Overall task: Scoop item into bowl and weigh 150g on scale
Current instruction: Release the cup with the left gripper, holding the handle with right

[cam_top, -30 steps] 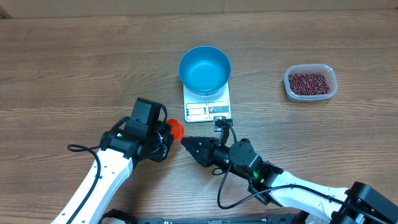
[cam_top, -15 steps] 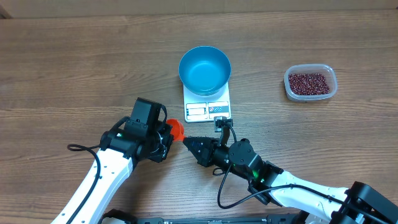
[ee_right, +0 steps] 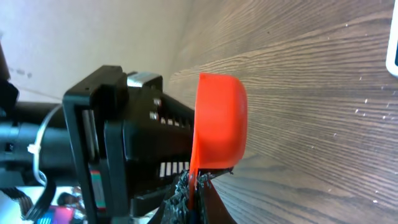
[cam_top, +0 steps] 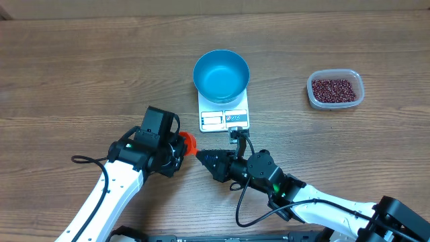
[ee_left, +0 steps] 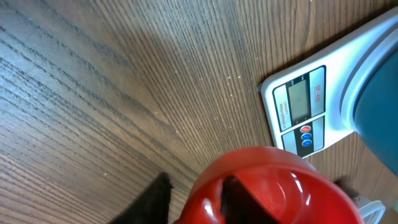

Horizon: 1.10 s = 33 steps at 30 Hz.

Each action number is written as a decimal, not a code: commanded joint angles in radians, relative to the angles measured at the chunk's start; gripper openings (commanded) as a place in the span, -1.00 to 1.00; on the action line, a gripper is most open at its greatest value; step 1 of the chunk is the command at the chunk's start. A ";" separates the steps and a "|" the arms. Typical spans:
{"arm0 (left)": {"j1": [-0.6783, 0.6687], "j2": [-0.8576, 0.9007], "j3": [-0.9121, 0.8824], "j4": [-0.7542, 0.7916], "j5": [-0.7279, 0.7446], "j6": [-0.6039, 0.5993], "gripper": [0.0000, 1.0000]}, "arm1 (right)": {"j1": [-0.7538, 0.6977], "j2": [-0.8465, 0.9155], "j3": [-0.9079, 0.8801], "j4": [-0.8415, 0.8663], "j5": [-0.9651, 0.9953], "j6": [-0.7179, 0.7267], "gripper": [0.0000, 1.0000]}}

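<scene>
A small red scoop point(cam_top: 190, 141) hangs well above the table, between my two grippers and in front of the white scale point(cam_top: 225, 119). My right gripper point(cam_top: 199, 156) is shut on the scoop's thin flat handle point(ee_right: 194, 177). My left gripper point(cam_top: 179, 145) straddles the scoop's wall point(ee_left: 267, 186), one finger inside the cup and the other outside with a gap, so it is open. The blue bowl point(cam_top: 221, 74) stands empty on the scale. The dark red beans point(cam_top: 334, 88) lie in a clear tub at the right.
The clear plastic tub point(cam_top: 359, 89) sits well to the right of the scale. The scale's display and buttons point(ee_left: 300, 111) face the grippers. Both arms reach in from the near edge, and a black cable point(cam_top: 87, 160) loops beside the left arm.
The right gripper has closed on the scoop's handle. The left gripper's jaws have parted from the scoop's wall. The scoop has barely shifted.
</scene>
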<state>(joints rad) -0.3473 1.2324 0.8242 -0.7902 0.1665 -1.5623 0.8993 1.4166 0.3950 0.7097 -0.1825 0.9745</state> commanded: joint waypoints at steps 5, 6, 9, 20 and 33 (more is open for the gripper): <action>-0.006 -0.010 0.010 -0.002 -0.041 0.014 -0.46 | 0.002 -0.007 0.012 -0.011 -0.021 -0.071 -0.92; -0.006 -0.010 0.010 -0.002 -0.044 0.014 -0.48 | 0.002 -0.007 0.012 -0.010 -0.022 -0.070 -0.93; -0.006 -0.010 0.010 -0.002 -0.043 0.014 -0.47 | 0.002 -0.007 0.012 0.000 -0.040 -0.062 -0.93; -0.006 -0.010 0.010 0.008 -0.071 0.015 -0.92 | 0.002 -0.007 0.012 0.018 -0.055 -0.058 -0.92; -0.006 -0.010 0.010 -0.002 -0.070 0.030 -0.92 | 0.002 -0.007 0.012 0.018 -0.025 -0.060 -0.48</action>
<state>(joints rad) -0.3538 1.2324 0.8242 -0.7967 0.1371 -1.5414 0.8909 1.4166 0.3950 0.7185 -0.2050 0.9180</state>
